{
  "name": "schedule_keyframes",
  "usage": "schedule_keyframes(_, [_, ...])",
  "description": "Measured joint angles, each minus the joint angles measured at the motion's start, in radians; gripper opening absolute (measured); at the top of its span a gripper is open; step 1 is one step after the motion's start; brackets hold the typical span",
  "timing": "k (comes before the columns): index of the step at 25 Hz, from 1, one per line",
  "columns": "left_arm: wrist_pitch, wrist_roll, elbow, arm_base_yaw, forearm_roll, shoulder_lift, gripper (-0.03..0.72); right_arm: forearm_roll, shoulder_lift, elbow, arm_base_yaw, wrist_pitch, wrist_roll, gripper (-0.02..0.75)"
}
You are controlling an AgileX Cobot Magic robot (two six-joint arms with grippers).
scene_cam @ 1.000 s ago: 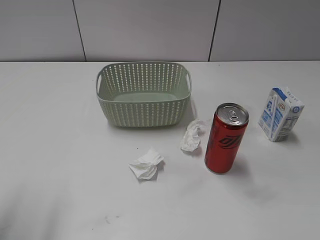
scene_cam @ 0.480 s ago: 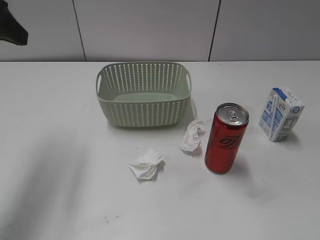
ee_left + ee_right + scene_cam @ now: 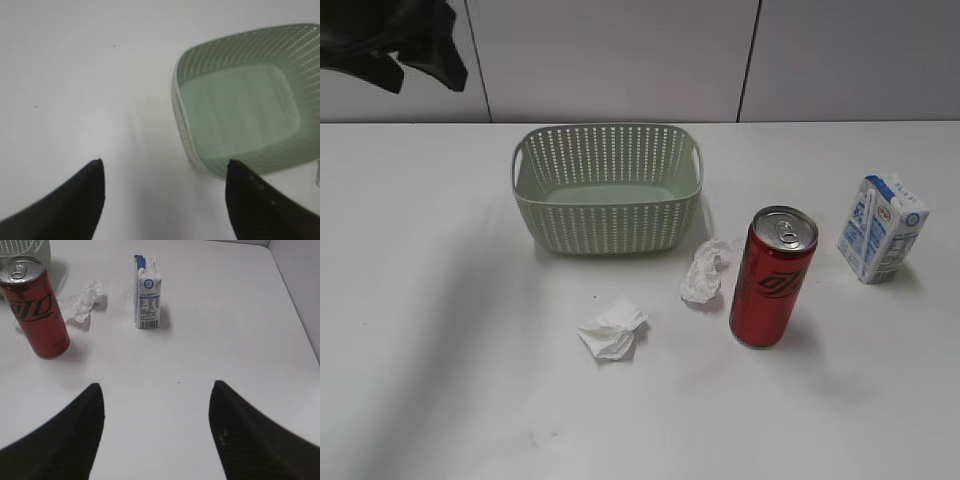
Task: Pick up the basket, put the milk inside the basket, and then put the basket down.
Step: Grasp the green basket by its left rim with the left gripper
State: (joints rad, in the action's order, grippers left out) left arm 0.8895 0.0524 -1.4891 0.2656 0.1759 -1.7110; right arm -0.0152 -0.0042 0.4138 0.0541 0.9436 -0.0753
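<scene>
1. Across the whole scene: white worktop (image 3: 440, 300), carrying everything, with a grey panelled wall (image 3: 620, 60) behind it.
2. Toward the back, left of centre: sage-green basket (image 3: 607, 188), upright on the worktop, nothing inside, slotted walls all round and a cut-out handle at each short end. Seen again from above in the left wrist view (image 3: 245, 107), bare floor showing, sitting ahead and to the right of the fingers.
3. At the top left corner of the exterior view: dark bulk of the left arm (image 3: 395, 40), above the worktop and well apart from the basket.
4. Near the bottom edge of the left wrist view: left hand (image 3: 165, 200), fingers spread wide, gripping nothing, bare worktop between them.
5. Near the bottom edge of the right wrist view: right hand (image 3: 156, 430), likewise spread wide with nothing held, the milk ahead of it and well clear.
6. Right of centre, nearer the front: tall red soda can (image 3: 772, 277), upright, pull tab on top, apart from basket and milk.
7. At the far right: the milk (image 3: 881, 228), a white and blue carton standing upright on the worktop, well apart from the basket, the can between the two.
8. Just left of the can: crumpled white tissue (image 3: 704, 272); a second crumpled tissue (image 3: 612, 329) further forward, in front of the basket.
</scene>
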Motion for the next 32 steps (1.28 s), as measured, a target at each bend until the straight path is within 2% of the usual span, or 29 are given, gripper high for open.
schedule_keyframes(5, [0.061,-0.067,-0.111,0.064,-0.054,-0.132,0.571,0.0,0.0,0.0,0.0,0.0,0.0,0.519])
schedule_keyframes(9, [0.094,-0.117,-0.183,0.084,-0.056,-0.229,0.571,0.0,0.0,0.0,0.0,0.0,0.0,0.519])
schedule_keyframes(15, [0.16,-0.179,-0.259,0.084,-0.06,-0.346,0.571,0.0,0.0,0.0,0.0,0.0,0.0,0.519])
schedule_keyframes(23, [0.162,-0.27,-0.334,0.084,-0.077,-0.456,0.565,0.0,0.0,0.0,0.0,0.0,0.0,0.519])
schedule_keyframes(32, [0.187,-0.287,-0.434,0.084,-0.084,-0.575,0.522,0.0,0.0,0.0,0.0,0.0,0.0,0.519])
